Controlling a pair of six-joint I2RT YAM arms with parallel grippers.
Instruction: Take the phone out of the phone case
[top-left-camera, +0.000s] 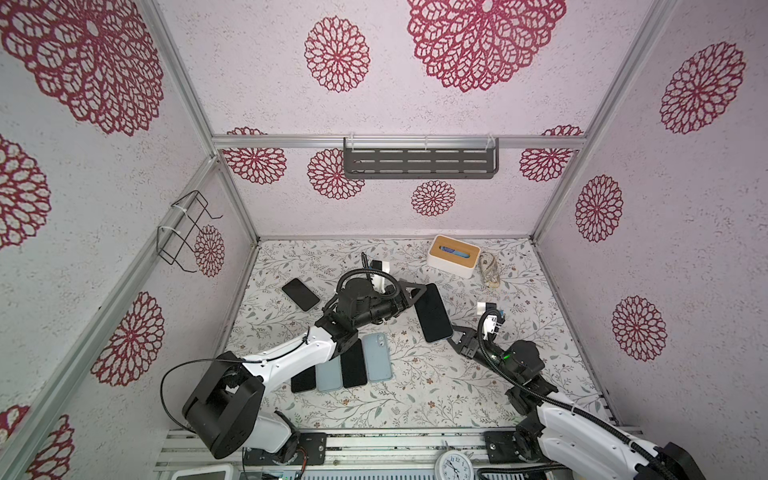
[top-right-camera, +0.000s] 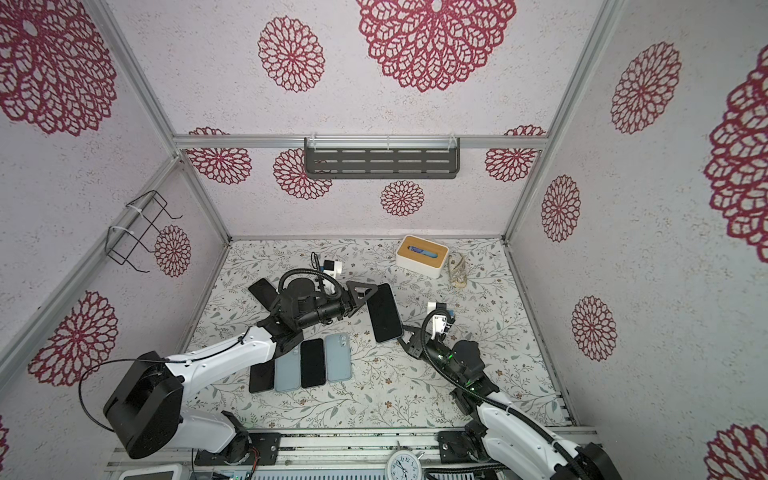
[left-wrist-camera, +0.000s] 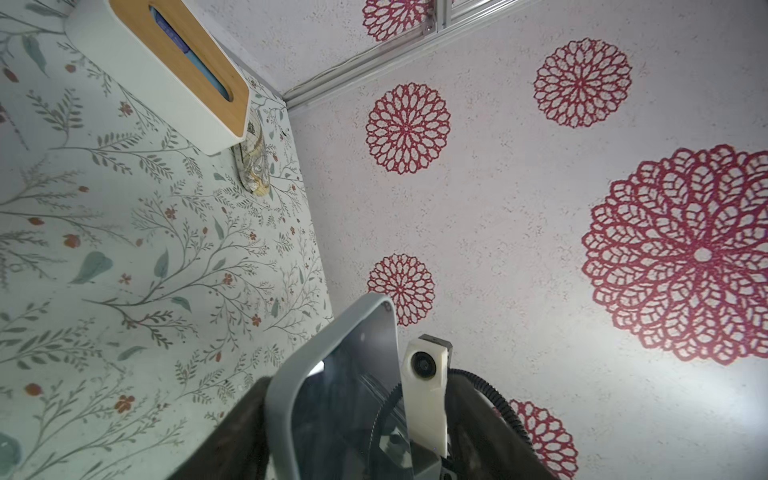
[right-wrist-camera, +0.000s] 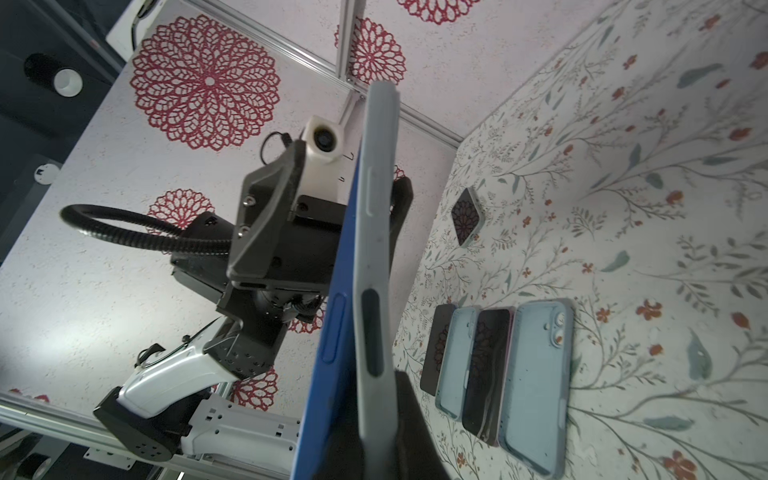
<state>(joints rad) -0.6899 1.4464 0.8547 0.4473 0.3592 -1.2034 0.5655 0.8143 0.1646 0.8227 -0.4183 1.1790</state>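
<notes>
A: Loc of phone (top-left-camera: 434, 311)?
B: Aloft over bench (top-left-camera: 415, 395) centre, long axis far-to-near, blue edge proud of phone case (right-wrist-camera: 376, 232) (seen edge-on, right wrist).
A: Grips?
B: Clamped on its near end w/ right gripper (top-left-camera: 454, 337); spread wide round far end w/ left gripper (top-left-camera: 417, 299). Nearer for the pull: left, prob.

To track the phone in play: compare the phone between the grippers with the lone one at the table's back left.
The held phone is off the table, right gripper shut on its near end; the lone phone lies flat, untouched. The held phone shows grey case beside blue body; the lone phone only a pale rim. Both screens face up, dark.
</notes>
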